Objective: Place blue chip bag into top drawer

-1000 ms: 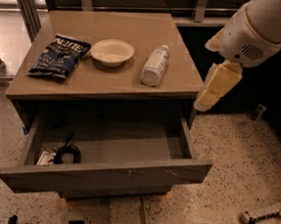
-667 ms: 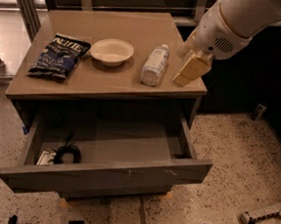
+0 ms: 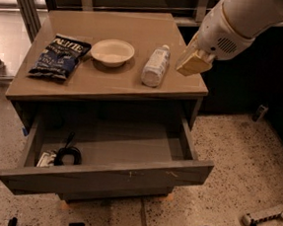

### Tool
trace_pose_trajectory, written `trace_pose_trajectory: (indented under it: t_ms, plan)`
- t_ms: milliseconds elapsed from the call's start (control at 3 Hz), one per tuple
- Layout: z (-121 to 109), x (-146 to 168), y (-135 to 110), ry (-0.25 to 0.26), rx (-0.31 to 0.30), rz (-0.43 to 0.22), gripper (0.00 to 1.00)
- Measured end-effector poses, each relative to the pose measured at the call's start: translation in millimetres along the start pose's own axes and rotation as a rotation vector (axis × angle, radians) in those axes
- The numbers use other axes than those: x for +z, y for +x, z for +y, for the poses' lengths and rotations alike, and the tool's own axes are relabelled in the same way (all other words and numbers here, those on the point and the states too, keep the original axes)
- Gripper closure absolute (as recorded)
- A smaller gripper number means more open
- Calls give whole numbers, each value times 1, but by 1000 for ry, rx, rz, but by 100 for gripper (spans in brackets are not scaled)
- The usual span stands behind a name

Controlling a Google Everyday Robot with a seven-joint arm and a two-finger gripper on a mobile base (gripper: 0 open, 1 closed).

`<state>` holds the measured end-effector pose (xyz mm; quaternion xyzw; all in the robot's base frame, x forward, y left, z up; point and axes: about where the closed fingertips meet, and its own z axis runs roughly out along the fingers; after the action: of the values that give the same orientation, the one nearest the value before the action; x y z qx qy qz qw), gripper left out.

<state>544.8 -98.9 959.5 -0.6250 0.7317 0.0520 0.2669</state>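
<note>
The pincer [image 3: 194, 63], shut, hovers above the counter [image 3: 139, 30]; blue chip bag [image 3: 60, 57] far leftward, open top drawer [image 3: 106, 174] below.

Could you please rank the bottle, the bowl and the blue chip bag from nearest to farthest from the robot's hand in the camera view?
The hand hovers over the tabletop's right edge.
1. white bottle, just left of it.
2. bowl, mid-table.
3. blue chip bag, far left.
</note>
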Motion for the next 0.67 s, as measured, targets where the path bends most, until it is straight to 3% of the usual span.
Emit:
trace_pose_trajectory:
  t_ms: [333,667]
  plan:
    - [-18,6,-25,55,-23,-53,100]
    - [-49,26,-81,111,-74,-175,100]
